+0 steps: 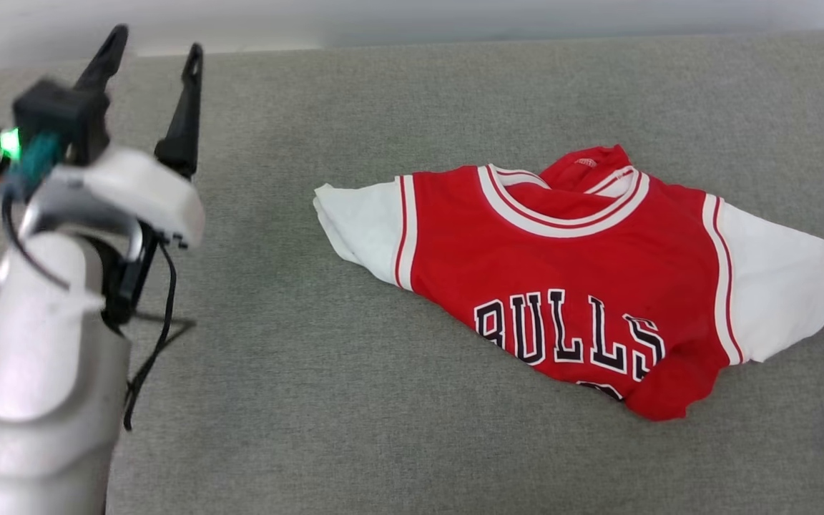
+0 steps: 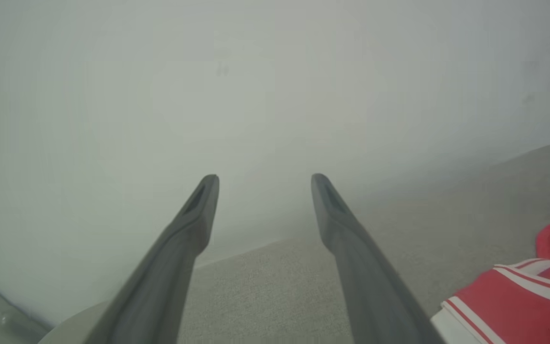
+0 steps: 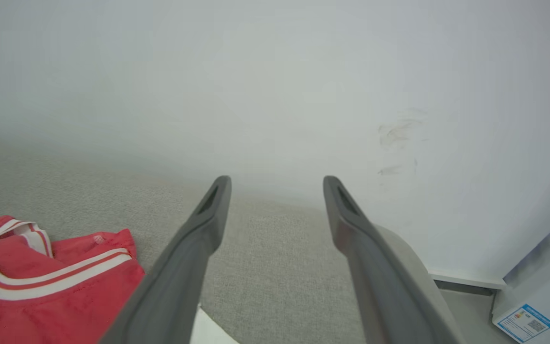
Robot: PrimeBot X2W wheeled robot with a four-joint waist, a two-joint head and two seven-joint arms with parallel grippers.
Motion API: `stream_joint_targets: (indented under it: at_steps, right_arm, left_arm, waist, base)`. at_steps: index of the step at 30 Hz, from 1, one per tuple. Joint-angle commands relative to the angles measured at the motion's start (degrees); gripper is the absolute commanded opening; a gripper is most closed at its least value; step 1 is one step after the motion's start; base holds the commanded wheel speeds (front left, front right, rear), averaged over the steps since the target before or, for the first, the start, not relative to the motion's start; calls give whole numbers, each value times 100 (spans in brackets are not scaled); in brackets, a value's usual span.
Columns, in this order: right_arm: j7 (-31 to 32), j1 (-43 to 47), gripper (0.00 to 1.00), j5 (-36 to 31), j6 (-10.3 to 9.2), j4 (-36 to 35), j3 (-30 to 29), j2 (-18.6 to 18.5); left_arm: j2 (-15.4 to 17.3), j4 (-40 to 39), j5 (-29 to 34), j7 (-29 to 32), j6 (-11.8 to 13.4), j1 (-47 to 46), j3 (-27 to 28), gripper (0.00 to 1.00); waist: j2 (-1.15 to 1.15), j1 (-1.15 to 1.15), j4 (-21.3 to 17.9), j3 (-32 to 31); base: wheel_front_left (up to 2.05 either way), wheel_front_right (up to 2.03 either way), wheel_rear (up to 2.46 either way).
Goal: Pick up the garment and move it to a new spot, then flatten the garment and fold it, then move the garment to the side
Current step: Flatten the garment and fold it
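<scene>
Lying crumpled on the grey fabric-covered tabletop [image 1: 383, 400], the red jersey-style shirt with white sleeve panels, striped trim and dark block letters [image 1: 584, 286] sits right of centre in the head view. Its collar points toward the far edge, its front faces up, and its lower hem is bunched under so the lettering runs at a slant. One white sleeve spreads out to each side.

The left gripper [image 1: 158, 39] is raised at the left of the head view, well apart from the shirt. Its fingers stand apart with nothing between them, and a green light [image 1: 8, 143] glows on its wrist. In the left wrist view the left gripper [image 2: 264, 179] points at the pale wall [image 2: 208, 71], with the shirt [image 2: 518, 296] at the lower right.

In the right wrist view the right gripper [image 3: 279, 180] also has its fingers spread and empty. The shirt's collar [image 3: 41, 286] lies to their left and a blue-and-white label [image 3: 523, 324] at the lower right corner.
</scene>
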Motion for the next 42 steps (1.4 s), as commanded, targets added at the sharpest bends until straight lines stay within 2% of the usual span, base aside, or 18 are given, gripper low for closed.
stream_joint_targets:
  at_steps: [1, 6, 7, 8, 14, 15, 18, 21, 27, 32, 33, 34, 38, 42]
  right_arm:
    - [76, 331, 100, -297, -3, -525, -311, 307]
    - [539, 908, 100, -765, -3, -1630, -746, 850]
    - [539, 908, 100, -765, -3, -1630, -746, 850]
    - [712, 1072, 100, -845, -3, -1967, -838, 987]
    - [1042, 1314, 100, -913, -3, -2571, -968, 1201]
    - [1042, 1314, 100, -913, -3, -2571, -968, 1201]
    - [1095, 1265, 100, -835, -3, -2667, -960, 1203]
    - [1124, 1150, 100, -797, -3, -2692, -917, 1188]
    - [1089, 969, 100, -772, -3, -2566, -783, 1208]
    - [1018, 873, 100, -753, -3, -2423, -720, 1167]
    - [1001, 861, 100, -748, -3, -2392, -716, 1150]
    - [996, 842, 100, -740, -3, -2372, -713, 1134]
    - [1076, 743, 100, -719, -3, -2278, -733, 867]
    - [1573, 582, 100, -635, -3, -2278, -648, 338]
  left_arm:
    - [221, 125, -207, 617, -26, -395, -320, 100]
    - [804, 262, -1257, 2229, -30, -1198, -1463, 100]
    - [804, 262, -1257, 2229, -30, -1198, -1463, 100]
    - [1050, 293, -1669, 2872, -31, -1495, -1924, 100]
    - [1389, 498, -3009, 4546, -31, -2102, -2787, 100]
    - [1389, 498, -3009, 4546, -31, -2102, -2787, 100]
    - [1482, 667, -3380, 5146, -31, -2278, -3068, 100]
    - [1503, 835, -3616, 5499, -31, -2425, -3248, 100]
    - [1411, 1224, -3838, 5853, -31, -2499, -3672, 100]
    - [1568, 1447, -3935, 6108, -31, -2331, -4289, 100]
    - [1602, 1477, -3985, 6131, -33, -2291, -4387, 35]
    - [1617, 1485, -4029, 6096, -35, -2277, -4458, 0]
    - [1753, 1357, -4281, 5541, -31, -2424, -4534, 0]
    - [1887, 1078, -4306, 5139, -31, -2490, -4685, 0]
  waist:
    - [0, 0, -88, 91]
    - [0, 0, -219, 233]
    - [0, 0, -219, 233]
    - [0, 0, -262, 297]
    - [0, 0, -395, 531]
    - [0, 0, -395, 531]
    - [0, 0, -475, 680]
    - [0, 0, -548, 849]
    - [0, 0, -666, 1110]
    - [0, 0, -723, 1183]
    - [0, 0, -728, 1172]
    - [0, 0, -728, 1152]
    - [0, 0, -631, 868]
    - [0, 0, -536, 669]
  base:
    - [0, 0, 0]
    - [0, 0, 0]
    - [0, 0, 0]
    - [0, 0, 0]
    - [0, 0, 0]
    - [0, 0, 0]
    - [0, 0, 0]
    - [0, 0, 0]
    - [0, 0, 0]
    - [0, 0, 0]
    - [0, 0, 0]
    - [0, 0, 0]
    - [0, 0, 0]
    - [0, 0, 0]
